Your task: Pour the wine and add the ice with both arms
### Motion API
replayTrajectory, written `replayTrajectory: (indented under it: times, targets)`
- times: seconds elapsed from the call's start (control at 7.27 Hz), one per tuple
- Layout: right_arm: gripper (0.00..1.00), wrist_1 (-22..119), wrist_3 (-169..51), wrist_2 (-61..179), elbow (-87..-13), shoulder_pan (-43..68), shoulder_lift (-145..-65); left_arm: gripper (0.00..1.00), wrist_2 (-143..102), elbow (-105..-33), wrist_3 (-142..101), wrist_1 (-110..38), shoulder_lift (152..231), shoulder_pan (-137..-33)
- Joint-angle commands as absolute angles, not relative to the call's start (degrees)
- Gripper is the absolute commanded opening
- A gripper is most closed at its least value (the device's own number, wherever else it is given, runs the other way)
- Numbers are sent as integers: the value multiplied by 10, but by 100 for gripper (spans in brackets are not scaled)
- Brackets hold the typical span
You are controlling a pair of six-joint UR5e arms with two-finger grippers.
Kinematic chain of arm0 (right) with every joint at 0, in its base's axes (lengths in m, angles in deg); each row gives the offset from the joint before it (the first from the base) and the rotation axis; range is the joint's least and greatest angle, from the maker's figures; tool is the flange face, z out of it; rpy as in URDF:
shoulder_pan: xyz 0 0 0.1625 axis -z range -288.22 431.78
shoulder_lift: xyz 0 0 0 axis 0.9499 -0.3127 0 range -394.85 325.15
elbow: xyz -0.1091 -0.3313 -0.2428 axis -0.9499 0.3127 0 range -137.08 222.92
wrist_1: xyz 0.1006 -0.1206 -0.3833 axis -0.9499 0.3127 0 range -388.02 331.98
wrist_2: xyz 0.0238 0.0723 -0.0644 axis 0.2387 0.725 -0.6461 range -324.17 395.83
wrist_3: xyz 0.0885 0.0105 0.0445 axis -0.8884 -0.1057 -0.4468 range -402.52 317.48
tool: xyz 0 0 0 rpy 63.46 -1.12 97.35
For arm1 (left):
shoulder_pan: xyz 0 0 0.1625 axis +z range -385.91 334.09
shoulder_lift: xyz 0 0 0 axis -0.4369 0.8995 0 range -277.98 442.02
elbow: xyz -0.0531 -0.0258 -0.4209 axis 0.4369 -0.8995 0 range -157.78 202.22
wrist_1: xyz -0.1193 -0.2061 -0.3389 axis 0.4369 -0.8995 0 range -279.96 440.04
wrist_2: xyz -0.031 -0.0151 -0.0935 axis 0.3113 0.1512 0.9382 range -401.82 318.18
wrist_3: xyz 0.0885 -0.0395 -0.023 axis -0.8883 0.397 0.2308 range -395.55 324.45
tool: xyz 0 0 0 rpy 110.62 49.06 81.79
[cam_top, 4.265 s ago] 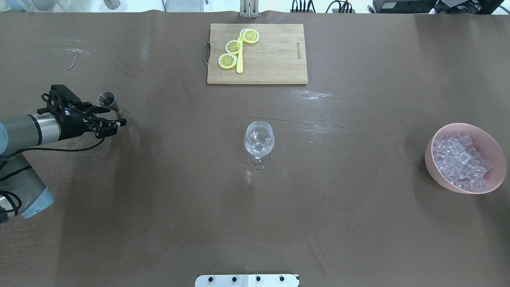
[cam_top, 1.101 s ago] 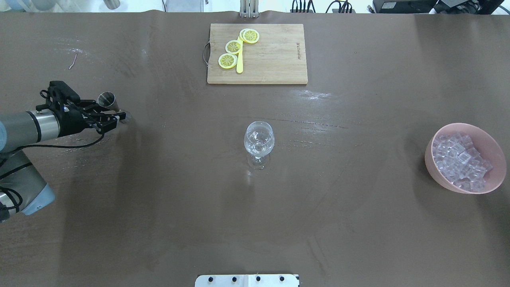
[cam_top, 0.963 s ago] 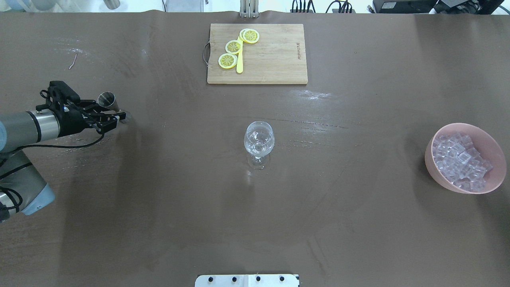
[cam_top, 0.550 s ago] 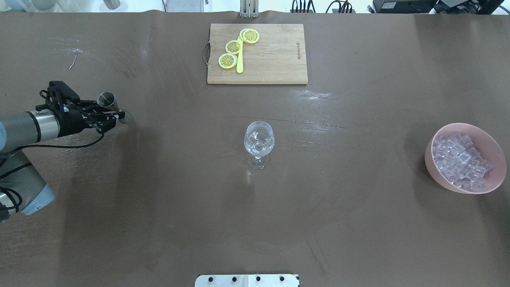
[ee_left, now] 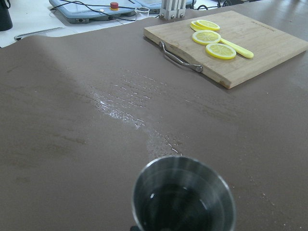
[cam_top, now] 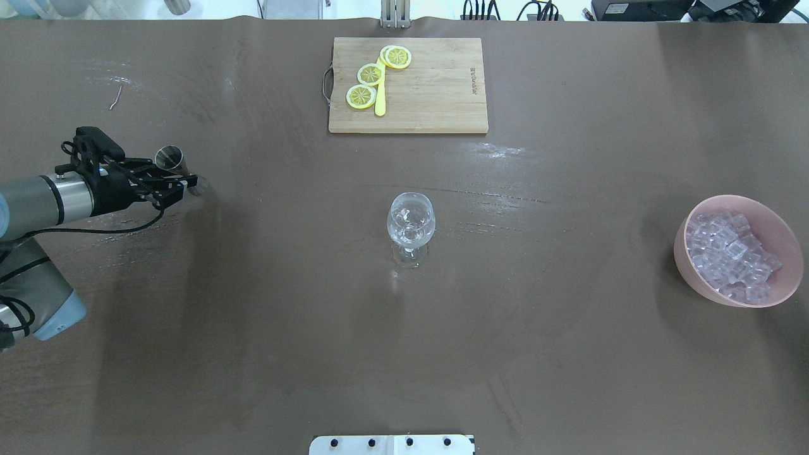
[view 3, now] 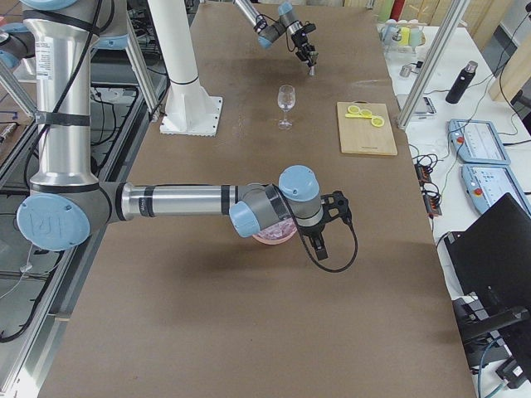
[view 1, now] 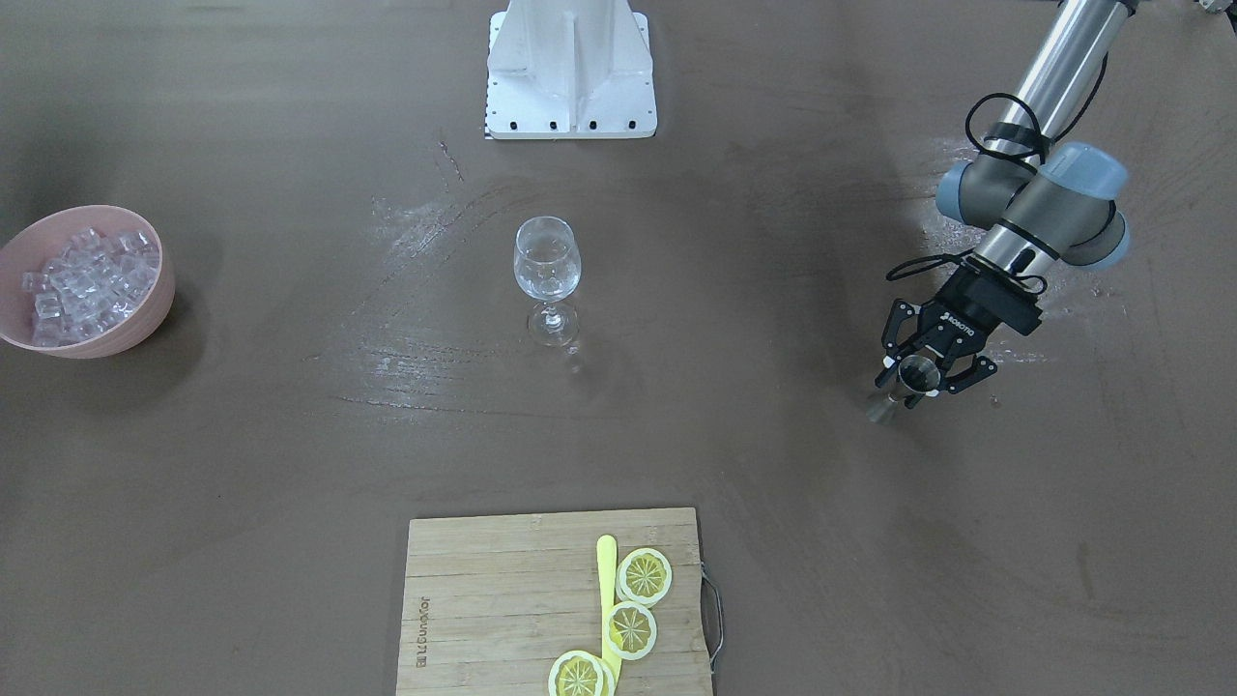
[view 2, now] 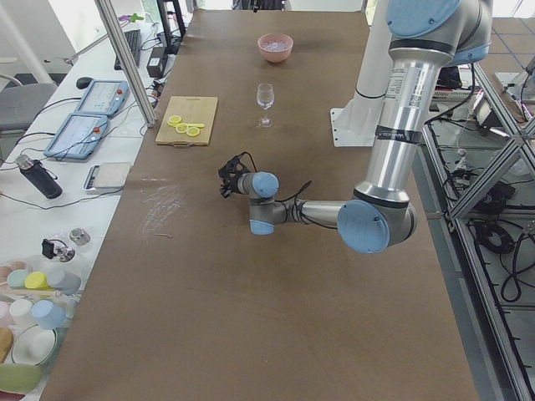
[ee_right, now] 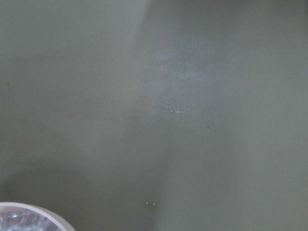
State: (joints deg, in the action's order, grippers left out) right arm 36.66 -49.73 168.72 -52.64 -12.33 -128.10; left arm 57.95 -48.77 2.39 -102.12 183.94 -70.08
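Observation:
A small metal cup (cam_top: 169, 157) stands at the table's left; it also shows in the front view (view 1: 916, 372) and fills the bottom of the left wrist view (ee_left: 184, 197). My left gripper (cam_top: 188, 184) is part open around it, still closing. An upright wine glass (cam_top: 411, 222) stands mid-table, far from both grippers. The ice (cam_top: 727, 253) fills a pink bowl (cam_top: 690, 273) at the right. My right gripper (view 3: 319, 245) hovers beside that bowl; it is open. The right wrist view shows only the bowl's rim (ee_right: 33, 211).
A wooden cutting board (cam_top: 436, 88) with lemon slices (cam_top: 371, 74) and a yellow stick lies at the far middle edge. The white pedestal base (view 1: 570, 68) is at the near edge. Wet streaks mark the brown table cover.
My left gripper has shifted slightly towards the far edge and its fingers have closed in on the metal cup. The cup, glass and bowl have not moved.

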Motion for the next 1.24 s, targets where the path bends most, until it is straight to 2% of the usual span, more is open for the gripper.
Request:
replayTrajectory:
  times: [0.0,0.69,1.1]
  targets:
    - [100,367,-497,1687,-526,-123,-1281,48,567,-487,24,-1020,1840,-699]
    - [100,367,-497,1687,-526,-123,-1281,47,566,-484,24,-1019,1841,-697]
    - [100,367,-497,1687,-526,-123,-1281,6,567,-484,24,-1019,1841,-698]
